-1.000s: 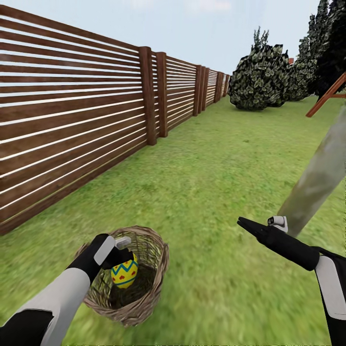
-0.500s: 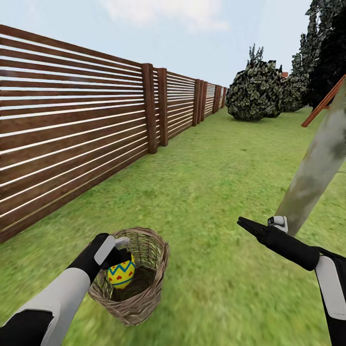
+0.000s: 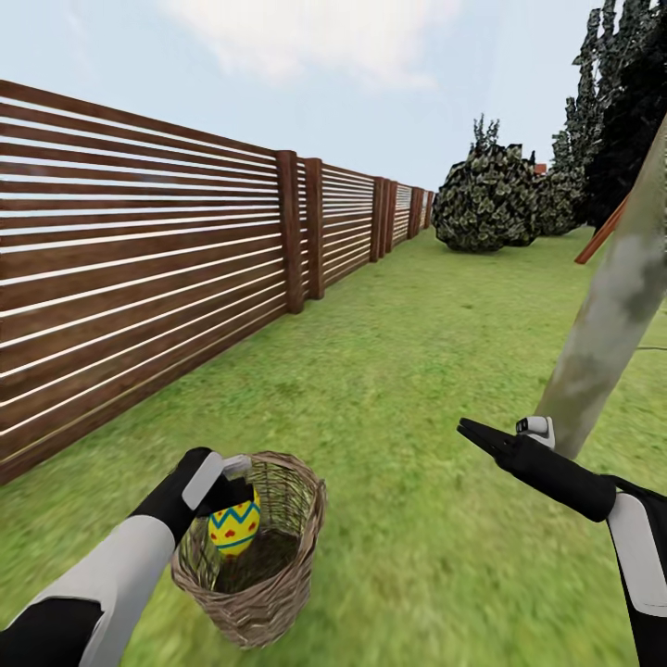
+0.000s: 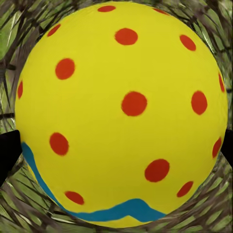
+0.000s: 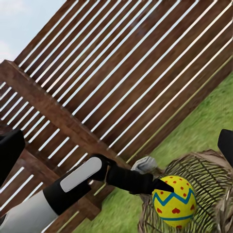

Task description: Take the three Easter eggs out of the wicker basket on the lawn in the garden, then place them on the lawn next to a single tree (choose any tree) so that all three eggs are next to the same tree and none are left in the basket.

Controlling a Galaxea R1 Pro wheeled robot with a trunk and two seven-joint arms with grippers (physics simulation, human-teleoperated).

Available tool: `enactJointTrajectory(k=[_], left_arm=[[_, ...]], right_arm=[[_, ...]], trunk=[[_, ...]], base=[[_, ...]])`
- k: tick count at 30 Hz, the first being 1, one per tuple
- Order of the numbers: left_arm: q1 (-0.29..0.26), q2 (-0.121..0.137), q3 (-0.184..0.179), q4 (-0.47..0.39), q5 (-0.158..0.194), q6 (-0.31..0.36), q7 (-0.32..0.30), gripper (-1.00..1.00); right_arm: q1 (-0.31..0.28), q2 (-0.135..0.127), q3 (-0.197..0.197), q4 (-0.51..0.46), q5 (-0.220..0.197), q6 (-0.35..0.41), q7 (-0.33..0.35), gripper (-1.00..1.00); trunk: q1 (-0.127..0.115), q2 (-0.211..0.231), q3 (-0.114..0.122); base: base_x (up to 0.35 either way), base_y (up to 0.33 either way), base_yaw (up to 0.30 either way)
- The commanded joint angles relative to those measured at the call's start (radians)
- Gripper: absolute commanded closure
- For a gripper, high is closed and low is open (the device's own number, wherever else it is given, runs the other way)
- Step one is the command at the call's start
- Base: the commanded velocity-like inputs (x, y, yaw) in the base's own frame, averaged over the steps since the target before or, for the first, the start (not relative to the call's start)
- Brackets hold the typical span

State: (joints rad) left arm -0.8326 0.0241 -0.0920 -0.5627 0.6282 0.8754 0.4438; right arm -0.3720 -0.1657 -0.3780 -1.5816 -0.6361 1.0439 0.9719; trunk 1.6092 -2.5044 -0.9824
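The wicker basket (image 3: 264,593) sits on the lawn (image 3: 417,371) at the lower left. My left gripper (image 3: 235,505) is shut on a yellow Easter egg (image 3: 234,528) with red dots and a teal zigzag, held at about rim height inside the basket. The left wrist view has the egg (image 4: 121,111) pressed close between two dark fingertips (image 4: 7,150), with wicker (image 4: 12,211) behind it. My right gripper (image 3: 472,431) hovers open over the grass beside the pale mottled trunk of a tree (image 3: 607,324). Its wrist view looks back at the egg (image 5: 175,204), the basket (image 5: 206,167) and the left gripper (image 5: 162,185).
A long brown slatted fence (image 3: 139,278) runs along the left. Round leafy bushes (image 3: 486,199) and dark cypresses (image 3: 630,111) stand at the far end. A reddish wooden beam (image 3: 597,243) slants behind the trunk. Open grass lies between basket and tree.
The whole view has tilted upward, so fence and bushes sit lower in the picture. The egg in my left gripper stands higher against the basket rim. My right arm has kept its place.
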Motion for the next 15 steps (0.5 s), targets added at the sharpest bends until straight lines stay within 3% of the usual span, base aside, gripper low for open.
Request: enactJointTrajectory(k=[1,8,15], left_arm=[[0.000,0.002,-0.007,-0.012,0.011,0.003,0.009,1.00],[0.005,-0.001,-0.001,-0.212,0.013,0.068,0.072,1.00],[0.009,-0.003,-0.005,-0.282,0.016,0.083,0.089,1.00]], right_arm=[[-0.001,0.000,-0.001,0.000,0.004,0.003,0.005,-1.00],[-0.001,0.000,-0.001,0.000,0.004,0.003,0.005,-1.00],[-0.001,0.000,-0.001,0.000,0.004,0.003,0.005,-1.00]], trunk=[[-0.001,0.000,0.003],[-0.004,0.002,0.030],[-0.007,0.003,0.057]], base=[[0.000,0.000,0.000],[0.000,0.000,0.000],[0.000,0.000,0.000]])
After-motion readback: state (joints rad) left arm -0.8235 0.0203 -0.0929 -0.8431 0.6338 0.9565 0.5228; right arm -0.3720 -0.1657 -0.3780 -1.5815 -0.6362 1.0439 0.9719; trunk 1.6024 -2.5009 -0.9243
